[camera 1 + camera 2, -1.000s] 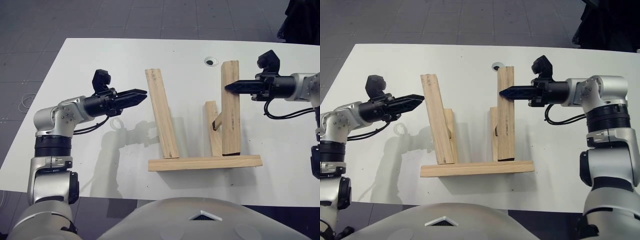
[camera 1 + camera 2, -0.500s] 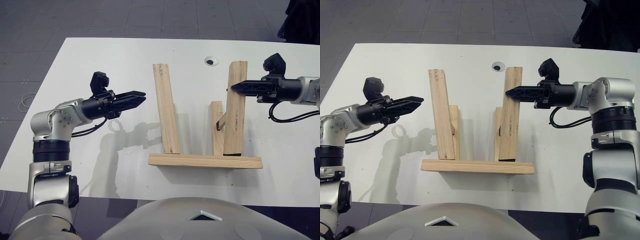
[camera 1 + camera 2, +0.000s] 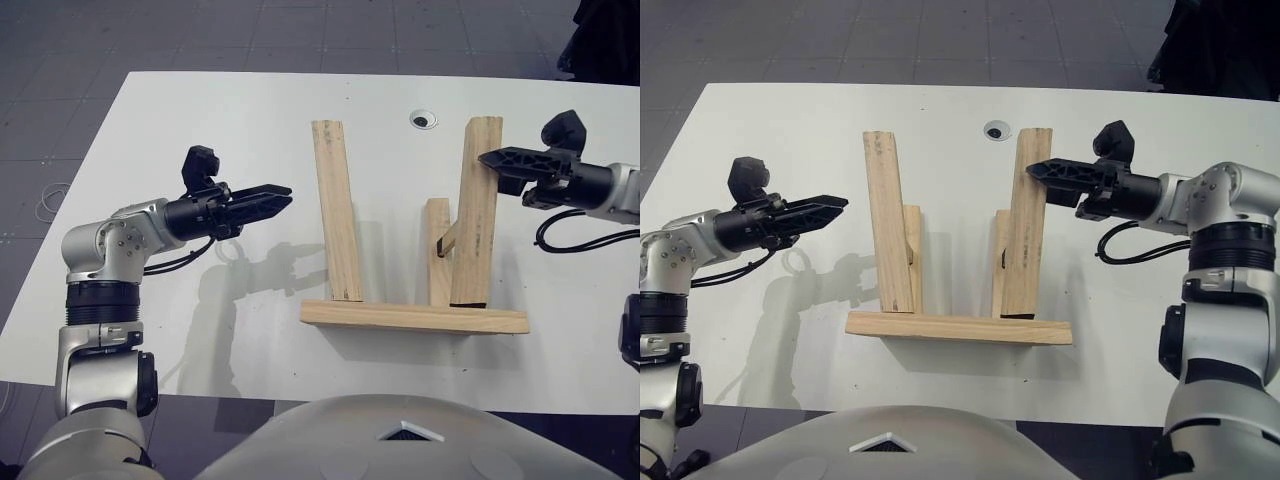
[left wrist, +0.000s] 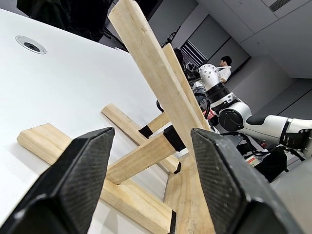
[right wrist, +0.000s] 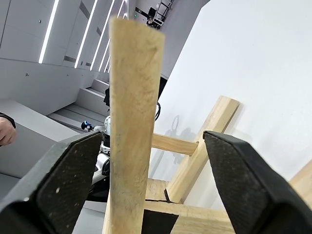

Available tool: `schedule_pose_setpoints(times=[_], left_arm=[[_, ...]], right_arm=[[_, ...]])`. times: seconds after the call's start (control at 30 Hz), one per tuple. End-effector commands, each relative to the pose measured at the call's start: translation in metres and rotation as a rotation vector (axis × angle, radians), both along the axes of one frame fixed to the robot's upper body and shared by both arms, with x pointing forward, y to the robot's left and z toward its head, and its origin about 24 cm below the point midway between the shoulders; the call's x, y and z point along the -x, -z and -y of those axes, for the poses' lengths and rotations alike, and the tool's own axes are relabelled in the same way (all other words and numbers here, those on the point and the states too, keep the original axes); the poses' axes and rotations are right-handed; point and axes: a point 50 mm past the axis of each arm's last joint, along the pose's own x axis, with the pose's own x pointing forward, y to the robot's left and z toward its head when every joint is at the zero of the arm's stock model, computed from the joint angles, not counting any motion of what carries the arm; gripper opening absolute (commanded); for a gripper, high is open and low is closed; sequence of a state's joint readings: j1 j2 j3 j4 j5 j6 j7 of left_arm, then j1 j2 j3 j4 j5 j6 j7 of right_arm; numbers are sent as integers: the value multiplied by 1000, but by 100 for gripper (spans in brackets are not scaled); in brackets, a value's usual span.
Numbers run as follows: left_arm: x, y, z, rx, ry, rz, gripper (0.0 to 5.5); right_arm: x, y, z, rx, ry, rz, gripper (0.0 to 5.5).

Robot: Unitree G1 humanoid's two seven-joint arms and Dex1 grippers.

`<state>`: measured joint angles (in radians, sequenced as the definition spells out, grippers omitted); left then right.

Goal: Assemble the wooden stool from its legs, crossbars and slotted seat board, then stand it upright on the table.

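One stool leg stands just before the right claw.

place: robotics lab or test hall | surface: white work table with a cable grommet | floor: grey carpet tiles, loose cable coil beside the table | room behind: tall grey walls, ceiling strip lights, stairs

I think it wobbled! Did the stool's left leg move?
Yes. The left leg swung its top to the right, nearer the table hole.
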<state>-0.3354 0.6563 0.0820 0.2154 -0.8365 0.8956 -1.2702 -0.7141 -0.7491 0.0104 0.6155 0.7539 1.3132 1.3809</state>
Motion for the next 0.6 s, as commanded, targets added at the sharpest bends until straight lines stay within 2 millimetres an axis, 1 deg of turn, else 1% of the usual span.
schedule_pose_setpoints(times=[0.03,0.13,0.23,0.4,0.5,0.6], left_arm=[[0,-1,-2,-13,-17,2,293],[4,-6,-7,-11,-27,28,293],[13,-11,-16,-16,-60,62,293],[37,-6,-23,-113,-73,110,293],[48,-3,-21,-199,-82,188,293],[66,-2,-14,-266,-74,268,293]], right_arm=[[0,-6,3,12,25,22,378],[1,-5,13,37,63,24,378],[6,-2,29,79,118,21,378],[17,-4,49,143,164,23,378],[24,-4,57,222,177,58,378],[43,-3,58,294,110,111,378]])
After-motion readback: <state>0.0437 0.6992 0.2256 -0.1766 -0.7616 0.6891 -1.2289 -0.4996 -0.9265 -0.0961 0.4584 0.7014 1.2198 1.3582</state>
